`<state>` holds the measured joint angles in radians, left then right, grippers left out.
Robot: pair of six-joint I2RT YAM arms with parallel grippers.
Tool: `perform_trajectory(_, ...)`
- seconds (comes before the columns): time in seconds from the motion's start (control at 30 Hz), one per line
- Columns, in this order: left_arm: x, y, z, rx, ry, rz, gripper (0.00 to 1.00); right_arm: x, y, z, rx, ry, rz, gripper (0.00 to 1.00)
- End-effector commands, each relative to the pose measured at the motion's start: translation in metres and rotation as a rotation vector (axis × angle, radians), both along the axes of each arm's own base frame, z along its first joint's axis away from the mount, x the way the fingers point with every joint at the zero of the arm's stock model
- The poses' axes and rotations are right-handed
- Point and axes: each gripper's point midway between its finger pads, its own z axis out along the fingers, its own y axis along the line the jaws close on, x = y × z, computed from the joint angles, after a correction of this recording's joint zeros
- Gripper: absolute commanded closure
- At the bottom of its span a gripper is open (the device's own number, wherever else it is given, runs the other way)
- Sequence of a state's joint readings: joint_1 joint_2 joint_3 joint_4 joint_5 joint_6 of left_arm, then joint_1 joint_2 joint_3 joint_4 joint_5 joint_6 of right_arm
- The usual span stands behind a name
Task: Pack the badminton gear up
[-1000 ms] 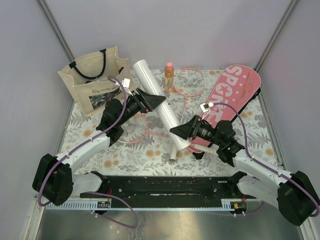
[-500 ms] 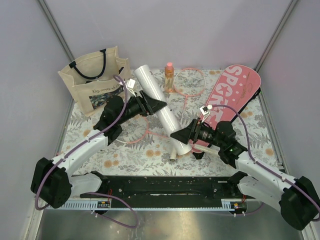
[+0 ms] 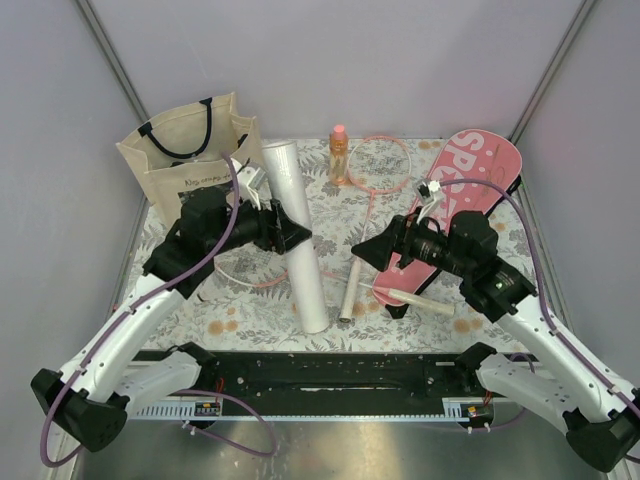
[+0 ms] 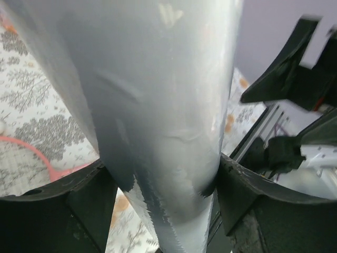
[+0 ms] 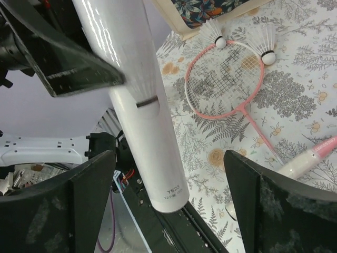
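Observation:
My left gripper (image 3: 293, 237) is shut on the long white tube (image 3: 297, 240) near its middle and holds it above the mat, lengthwise from far to near. In the left wrist view the fingers (image 4: 247, 195) press both sides of the tube (image 4: 158, 105). My right gripper (image 3: 362, 251) is open and empty, just right of the tube; the tube's near end (image 5: 158, 158) shows between its fingers. One pink racket (image 3: 378, 163) lies at the back. The other racket (image 5: 226, 79) lies under the left arm. The pink "SPORT" cover (image 3: 472, 185) lies at the right.
A beige tote bag (image 3: 185, 160) stands at the back left. An orange bottle with pink cap (image 3: 339, 152) stands at the back middle. Two white shuttlecocks (image 5: 263, 45) lie by the racket head near the bag. A black rail (image 3: 330, 370) runs along the near edge.
My left arm has pulled back and swung the tube so its near end moved left. My right gripper has moved up and right, away from the tube's end.

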<state>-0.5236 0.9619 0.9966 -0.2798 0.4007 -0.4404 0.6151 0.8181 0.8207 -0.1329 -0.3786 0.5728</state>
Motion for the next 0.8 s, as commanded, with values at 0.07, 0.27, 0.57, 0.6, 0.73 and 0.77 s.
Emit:
perform_trajectory(0.07,-0.026,0.011,-0.018,0.192,0.028,-0.127,0.35,-0.006,-0.007,0.079,-0.030,-0.158,0.021,0.18)
perform_trajectory(0.27,-0.058,0.003,-0.040,0.257,0.093,-0.259,0.36,-0.002,0.002,0.138,-0.009,-0.266,0.065,0.42)
perform_trajectory(0.57,-0.095,-0.009,-0.054,0.253,0.090,-0.449,0.37,0.014,0.045,0.137,-0.001,-0.189,0.293,0.48)
perform_trajectory(0.6,-0.097,-0.011,-0.055,0.256,0.091,-0.461,0.37,0.015,0.048,0.137,0.002,-0.183,0.316,0.48)
perform_trajectory(0.73,-0.102,-0.014,-0.058,0.264,0.087,-0.496,0.37,0.019,0.060,0.126,-0.005,-0.150,0.393,0.48)
perform_trajectory(0.77,-0.102,-0.014,-0.058,0.268,0.086,-0.496,0.37,0.020,0.062,0.123,-0.006,-0.139,0.408,0.48)
